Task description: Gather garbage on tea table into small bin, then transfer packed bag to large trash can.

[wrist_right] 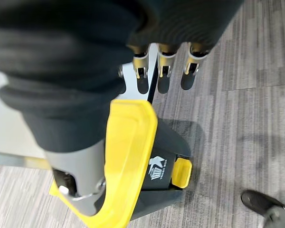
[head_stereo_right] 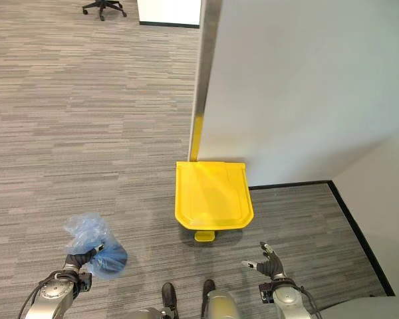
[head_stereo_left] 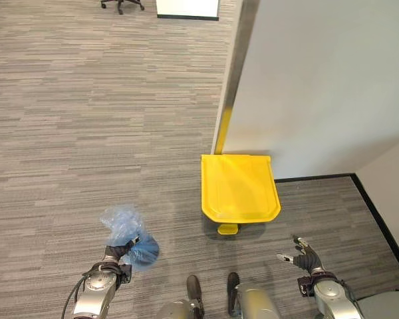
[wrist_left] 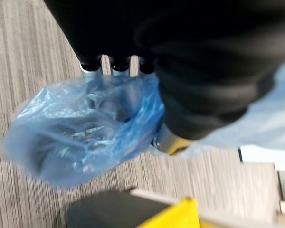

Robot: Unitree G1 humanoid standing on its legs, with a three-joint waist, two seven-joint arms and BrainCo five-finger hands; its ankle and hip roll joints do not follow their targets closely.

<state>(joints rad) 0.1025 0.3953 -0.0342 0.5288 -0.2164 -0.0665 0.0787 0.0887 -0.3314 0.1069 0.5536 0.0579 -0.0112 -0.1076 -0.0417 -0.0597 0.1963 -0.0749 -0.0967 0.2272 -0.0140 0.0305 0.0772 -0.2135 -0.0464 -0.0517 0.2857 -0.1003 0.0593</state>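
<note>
Left eye view: left hand (head_stereo_left: 120, 252) grips bag (head_stereo_left: 123, 229)

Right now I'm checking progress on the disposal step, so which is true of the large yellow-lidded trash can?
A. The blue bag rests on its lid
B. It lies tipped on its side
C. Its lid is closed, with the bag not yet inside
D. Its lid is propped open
C: the flat yellow lid of the large trash can lies shut, and the crumpled blue plastic bag hangs from the left robot hand, off to the can's side.

Even bright indoor light, soft shadows; blue bag (wrist_left: 85, 133) motion-blurred (left wrist view); head views crisp.
</note>
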